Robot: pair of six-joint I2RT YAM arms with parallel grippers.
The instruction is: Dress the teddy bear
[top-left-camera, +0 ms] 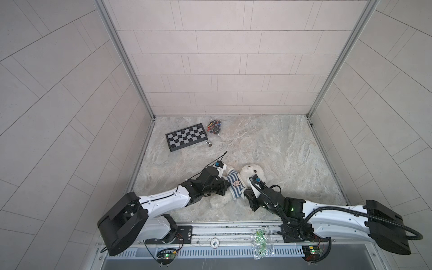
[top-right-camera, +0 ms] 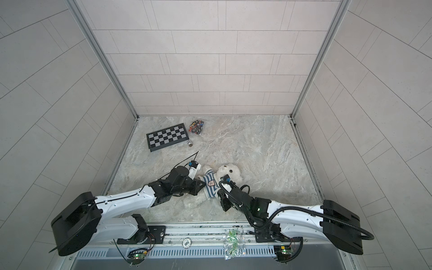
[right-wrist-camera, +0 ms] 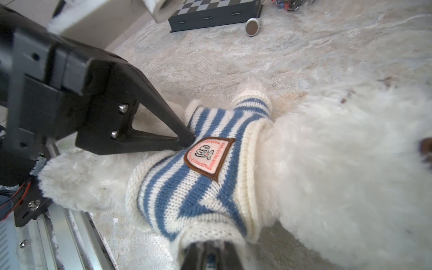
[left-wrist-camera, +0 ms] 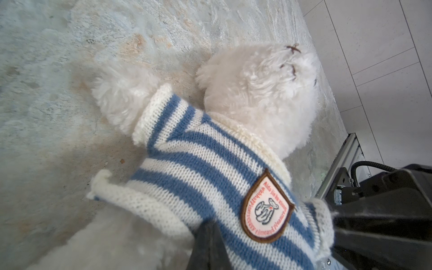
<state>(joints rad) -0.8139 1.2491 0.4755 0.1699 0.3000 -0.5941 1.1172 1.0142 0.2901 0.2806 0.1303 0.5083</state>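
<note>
The white fluffy teddy bear point(top-left-camera: 253, 171) point(top-right-camera: 230, 171) lies on its back on the marble table, wearing a blue-and-white striped shirt point(top-left-camera: 235, 184) point(left-wrist-camera: 198, 168) with a chest badge. My left gripper point(top-left-camera: 224, 187) point(left-wrist-camera: 208, 225) comes in from the left, shut, its tips pinching the shirt's knit beside the badge, as the right wrist view also shows point(right-wrist-camera: 187, 142). My right gripper point(top-left-camera: 246, 193) point(right-wrist-camera: 211, 249) sits at the bear's other side. Its fingers stand slightly apart at a sleeve cuff, with a bit of knit between them. The bear's head point(right-wrist-camera: 339, 163) fills much of the right wrist view.
A folded chessboard point(top-left-camera: 185, 136) lies at the back left, with a small metal cylinder point(top-left-camera: 209, 143) beside it and a bag of small coloured pieces point(top-left-camera: 214, 126) behind it. A clear bag of green bits point(top-left-camera: 260, 243) rests on the front rail. Tiled walls close in three sides.
</note>
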